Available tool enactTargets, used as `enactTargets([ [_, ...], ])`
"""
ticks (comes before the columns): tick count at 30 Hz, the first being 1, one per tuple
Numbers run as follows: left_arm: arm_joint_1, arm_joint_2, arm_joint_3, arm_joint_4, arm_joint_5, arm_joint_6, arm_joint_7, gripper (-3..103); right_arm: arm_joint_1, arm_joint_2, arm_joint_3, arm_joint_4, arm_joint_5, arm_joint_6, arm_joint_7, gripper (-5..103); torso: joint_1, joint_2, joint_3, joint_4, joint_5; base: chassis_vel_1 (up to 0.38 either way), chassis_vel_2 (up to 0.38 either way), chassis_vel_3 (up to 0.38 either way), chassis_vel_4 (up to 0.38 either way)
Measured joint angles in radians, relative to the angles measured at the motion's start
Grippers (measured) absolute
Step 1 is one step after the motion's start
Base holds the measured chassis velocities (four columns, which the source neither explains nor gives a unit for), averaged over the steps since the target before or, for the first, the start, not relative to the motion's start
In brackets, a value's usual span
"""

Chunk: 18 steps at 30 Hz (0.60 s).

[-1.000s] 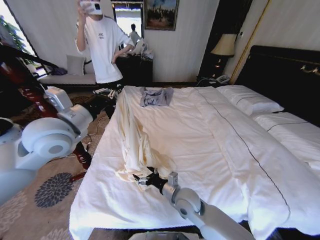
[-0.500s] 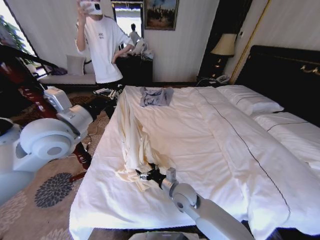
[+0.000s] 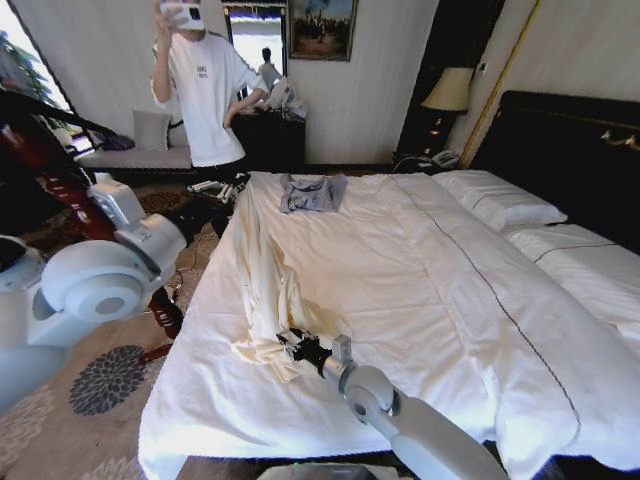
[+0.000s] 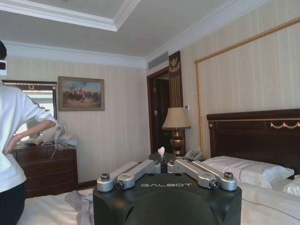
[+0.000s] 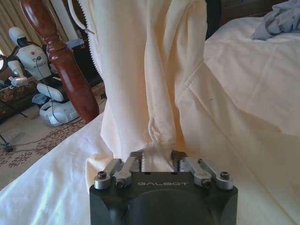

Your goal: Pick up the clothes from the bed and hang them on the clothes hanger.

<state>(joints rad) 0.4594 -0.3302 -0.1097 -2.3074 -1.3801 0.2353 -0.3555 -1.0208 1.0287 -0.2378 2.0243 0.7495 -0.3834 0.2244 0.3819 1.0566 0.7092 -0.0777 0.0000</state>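
Cloth, cream and thin, is the matter in hand: the shirt hangs in a long rumpled strip from the left gripper, left of centre in the head view, its lower end on the white sheet of the bed. The right gripper sits at the strip's lower end, low in the frame, and in the right wrist view its fingers are closing on a fold of the shirt, fabric bunched between them. I judge the pick-up step is underway, with the right gripper's grip still being made and the lifting not yet done. The next move likely calls for a slow raise, since such soft cloth drapes and drags. The left gripper waits at the frame's left, raised beside the bed, jaws drawn together on the upper end of the shirt. A small grey garment lies further up the bed.
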Motion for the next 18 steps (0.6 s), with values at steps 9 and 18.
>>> enactTargets([
  [9, 0.004, 0.003, -0.003, 0.004, 0.002, -0.002, 0.004, 1, -0.022, -0.026, 0.011, 0.021, -0.005, -0.001, -0.012, 1, 0.0, 0.0, 0.0, 0.0, 0.0, 0.0, 0.0, 0.0, 0.0],
  [18, 0.01, -0.001, -0.002, -0.003, 0.002, -0.003, 0.001, 1, -0.028, -0.021, 0.01, 0.022, -0.005, 0.013, -0.019, 0, 0.0, 0.0, 0.0, 0.0001, 0.0, 0.0, 0.0, 0.0, 0.0],
])
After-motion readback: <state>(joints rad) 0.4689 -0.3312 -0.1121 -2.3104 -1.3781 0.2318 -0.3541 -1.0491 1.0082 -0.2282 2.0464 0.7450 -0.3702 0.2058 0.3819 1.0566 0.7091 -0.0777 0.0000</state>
